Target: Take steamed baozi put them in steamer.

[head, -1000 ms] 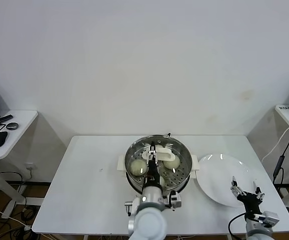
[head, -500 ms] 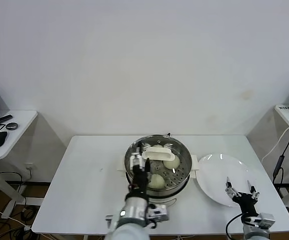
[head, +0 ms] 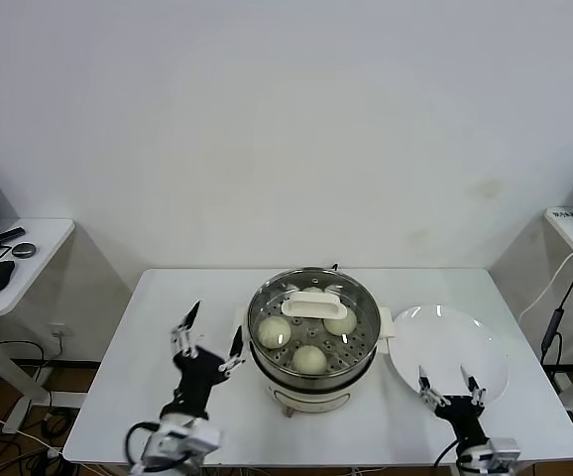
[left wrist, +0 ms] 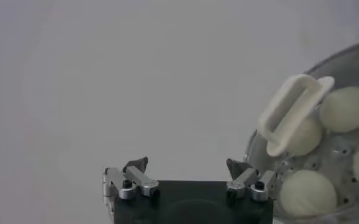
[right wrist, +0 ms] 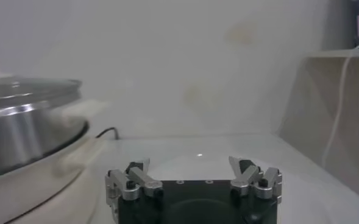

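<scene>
The steel steamer stands mid-table on its cream base, with the glass lid and its white handle resting on top. Several baozi show through the lid in the head view. The left wrist view shows several baozi around the handle inside the steamer. My left gripper is open and empty, left of the steamer and apart from it; it also shows in its own wrist view. My right gripper is open and empty over the front edge of the white plate.
The empty plate lies right of the steamer and shows in the right wrist view beside the steamer's wall. A side table with a mouse stands far left. A cable hangs at the far right.
My left gripper has left the lid handle over the steamer and drawn back to the left. My right gripper has slid left and slightly toward the front edge.
</scene>
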`<state>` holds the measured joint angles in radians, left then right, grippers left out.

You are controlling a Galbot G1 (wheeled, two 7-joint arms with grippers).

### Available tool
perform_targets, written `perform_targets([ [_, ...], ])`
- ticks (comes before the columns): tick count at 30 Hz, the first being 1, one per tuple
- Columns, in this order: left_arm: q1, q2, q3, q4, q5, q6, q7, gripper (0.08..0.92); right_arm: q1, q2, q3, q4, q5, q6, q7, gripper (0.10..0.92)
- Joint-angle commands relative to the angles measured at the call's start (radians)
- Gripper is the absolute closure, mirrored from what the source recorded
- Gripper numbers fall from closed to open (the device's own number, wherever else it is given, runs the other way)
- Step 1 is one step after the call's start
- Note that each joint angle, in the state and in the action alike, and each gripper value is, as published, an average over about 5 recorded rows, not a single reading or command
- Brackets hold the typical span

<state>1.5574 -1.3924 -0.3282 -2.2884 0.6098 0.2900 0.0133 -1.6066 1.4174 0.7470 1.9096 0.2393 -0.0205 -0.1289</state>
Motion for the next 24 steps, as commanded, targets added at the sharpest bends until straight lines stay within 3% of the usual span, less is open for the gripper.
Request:
perform_targets([
  [1, 0.232, -0.017, -0.236, 0.137, -0.540, -0.253, -0.190, 0.177, -0.060, -0.005, -0.017, 0.033, -0.037, -0.007, 0.000, 0.203],
  [12, 0.252, -0.009, -0.245, 0.148, -0.756, -0.149, -0.080, 0.177, -0.087, -0.004, -0.003, 0.046, -0.097, -0.051, -0.014, 0.203],
  [24, 0.300, -0.027, -0.226, 0.099, -0.720, -0.147, -0.053, 0.177, -0.128, -0.019, -0.017, 0.103, -0.108, -0.103, -0.019, 0.203],
])
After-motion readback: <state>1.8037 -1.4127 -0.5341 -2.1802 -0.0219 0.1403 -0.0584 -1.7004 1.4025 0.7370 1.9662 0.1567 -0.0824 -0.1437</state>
